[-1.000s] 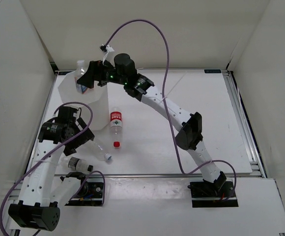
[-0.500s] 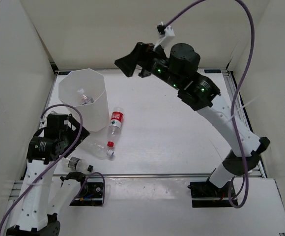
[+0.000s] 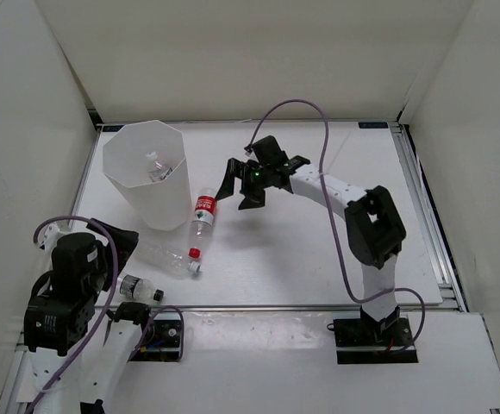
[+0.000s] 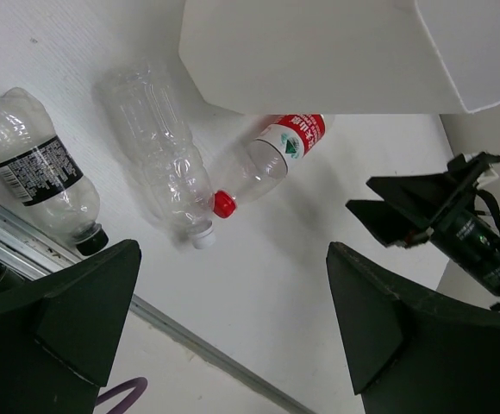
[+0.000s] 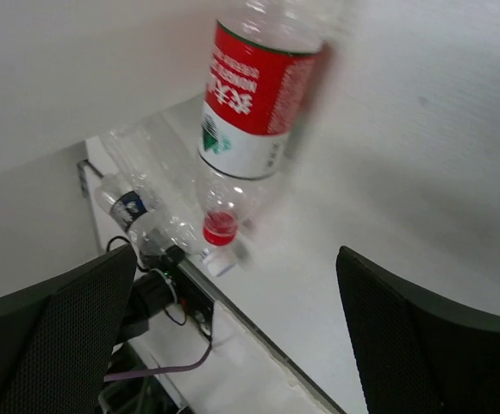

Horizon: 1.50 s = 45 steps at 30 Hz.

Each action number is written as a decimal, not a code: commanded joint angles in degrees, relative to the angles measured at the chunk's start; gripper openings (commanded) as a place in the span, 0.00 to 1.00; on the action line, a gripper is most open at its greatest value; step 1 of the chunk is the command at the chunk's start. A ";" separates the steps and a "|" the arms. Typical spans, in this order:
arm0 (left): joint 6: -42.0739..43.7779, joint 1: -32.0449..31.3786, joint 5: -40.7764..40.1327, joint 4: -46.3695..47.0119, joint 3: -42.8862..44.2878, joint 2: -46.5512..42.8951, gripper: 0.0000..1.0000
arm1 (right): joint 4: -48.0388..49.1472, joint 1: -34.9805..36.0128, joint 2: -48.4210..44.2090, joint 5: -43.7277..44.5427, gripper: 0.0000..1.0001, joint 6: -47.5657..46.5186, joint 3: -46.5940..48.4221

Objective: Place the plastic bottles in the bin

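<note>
The white faceted bin stands at the back left and holds one clear bottle; its label is too small to read. Three bottles lie on the table in front of it. The red-labelled bottle with a red cap is nearest the bin. The unlabelled clear bottle has a white cap. The short bottle has a dark cap. My right gripper is open and empty, just right of the red-labelled bottle. My left gripper is open and empty, above the bottles.
The table's metal front edge runs right beside the short bottle. White walls enclose the table on the left, back and right. The right arm's purple cable loops over the table's middle.
My right gripper let a bottle go into the bin, swung up and away, then came down beside the red-labelled bottle. My left arm pulled back toward the near left corner.
</note>
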 commanded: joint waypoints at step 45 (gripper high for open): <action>-17.32 0.28 2.15 -3.87 -19.06 -7.88 1.00 | 2.51 -6.85 -4.73 -6.84 0.17 6.29 23.19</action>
